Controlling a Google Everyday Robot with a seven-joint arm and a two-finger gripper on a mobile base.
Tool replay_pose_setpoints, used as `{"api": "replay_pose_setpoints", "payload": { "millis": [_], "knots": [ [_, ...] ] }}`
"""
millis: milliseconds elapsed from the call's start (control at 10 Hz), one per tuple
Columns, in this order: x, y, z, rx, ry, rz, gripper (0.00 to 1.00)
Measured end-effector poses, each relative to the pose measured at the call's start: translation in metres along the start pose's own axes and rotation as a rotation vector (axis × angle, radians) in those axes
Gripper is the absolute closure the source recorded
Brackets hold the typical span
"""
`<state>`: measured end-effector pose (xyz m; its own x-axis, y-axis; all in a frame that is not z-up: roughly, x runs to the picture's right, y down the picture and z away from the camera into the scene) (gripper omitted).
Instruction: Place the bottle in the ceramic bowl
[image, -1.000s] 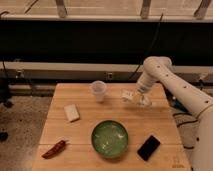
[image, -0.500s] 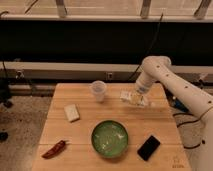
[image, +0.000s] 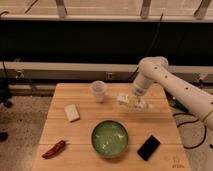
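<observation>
Gripper has shifted slightly left, gripping the bottle | bottle held sideways above table | ceramic bowl at 7 o'clock, drop target.

One bottle at the gripper, one ceramic bowl, cup, white block, red pepper, phone.

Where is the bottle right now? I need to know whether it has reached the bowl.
Not yet: the bottle is at the gripper above the table's far right part, right of the plastic cup and behind the ceramic bowl.
</observation>
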<state>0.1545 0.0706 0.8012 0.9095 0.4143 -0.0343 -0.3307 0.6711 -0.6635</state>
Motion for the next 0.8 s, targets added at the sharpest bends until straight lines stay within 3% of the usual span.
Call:
{"api": "replay_pose_setpoints", "payload": {
  "millis": [800],
  "knots": [
    [-0.012,0.035,0.004,-0.015,0.010,-0.023,1.00]
  ]
}}
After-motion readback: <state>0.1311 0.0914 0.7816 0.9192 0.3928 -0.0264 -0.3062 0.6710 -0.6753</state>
